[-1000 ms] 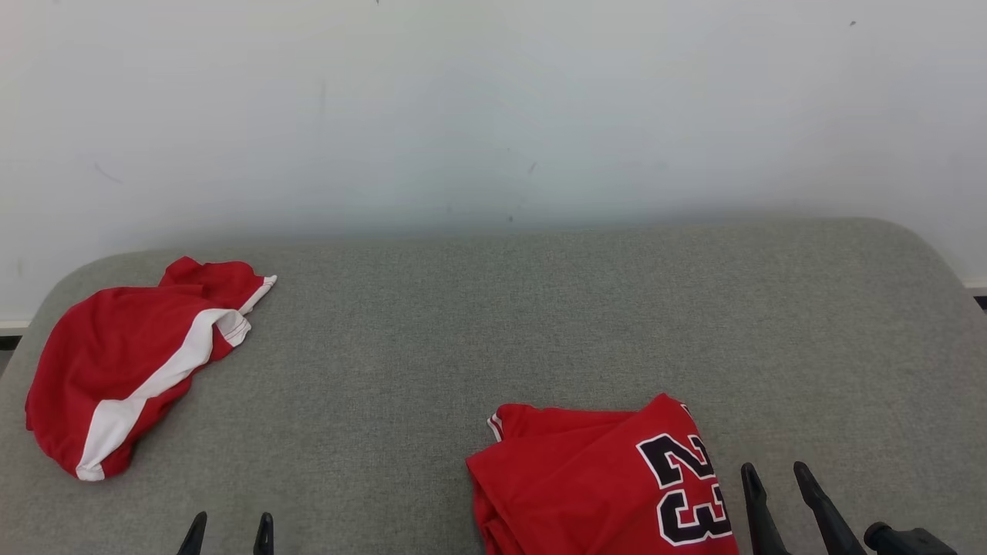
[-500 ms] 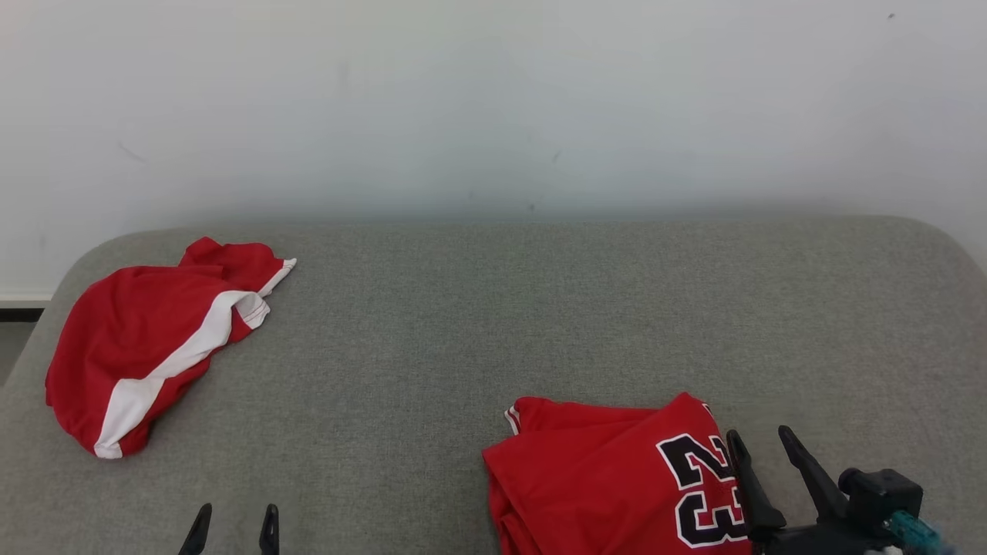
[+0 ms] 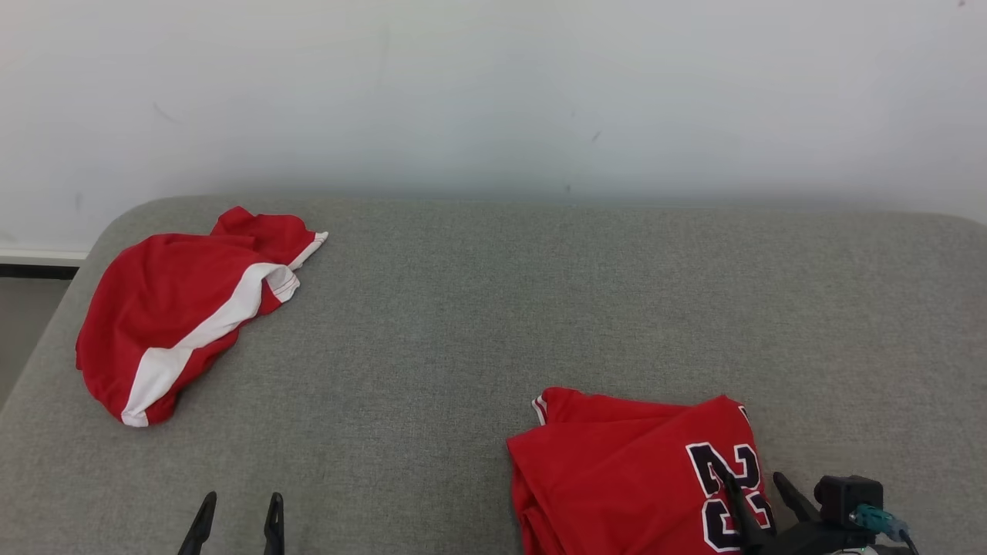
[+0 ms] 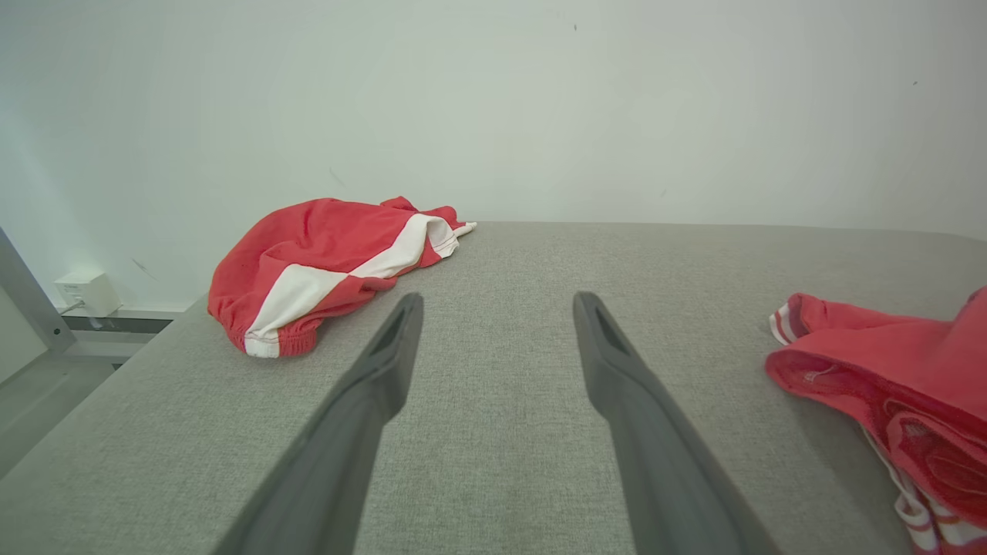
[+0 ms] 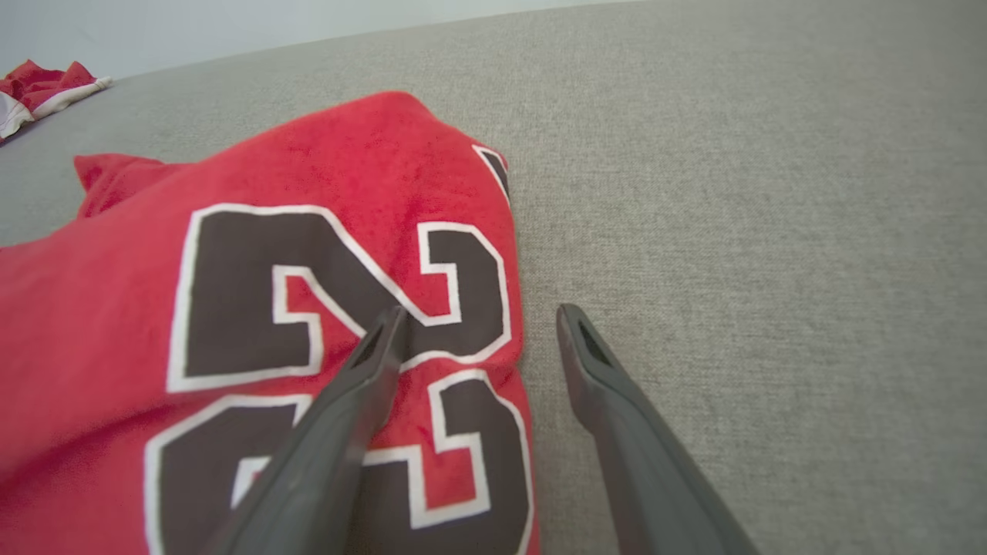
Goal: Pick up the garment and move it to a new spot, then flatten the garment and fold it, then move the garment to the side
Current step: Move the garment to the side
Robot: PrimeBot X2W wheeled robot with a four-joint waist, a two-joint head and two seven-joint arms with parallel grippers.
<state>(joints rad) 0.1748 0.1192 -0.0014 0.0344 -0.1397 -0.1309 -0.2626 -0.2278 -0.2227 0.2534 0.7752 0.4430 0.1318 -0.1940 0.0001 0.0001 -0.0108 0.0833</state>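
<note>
Straddling the right edge of the jersey (image 3: 617,470): right gripper (image 3: 749,476), fingers apart, one over the black number (image 3: 729,493), one over bare grey surface (image 3: 493,308). A second ago it stood just beside the jersey, so the pick-up grasp looks imminent. Left gripper (image 3: 242,499) idle, fingers apart. Far left: crumpled red shorts (image 3: 170,308).

You face a plain pale wall (image 3: 493,92) with a few small dark scuffs, evenly lit with no hard shadows. Before it runs a counter (image 3: 463,308) covered in grey woven fabric, its far corners rounded. Off its left end you see grey floor (image 3: 19,331) and a dark skirting strip (image 3: 38,270). In the left wrist view a small white box (image 4: 81,293) sits low on the wall.
</note>
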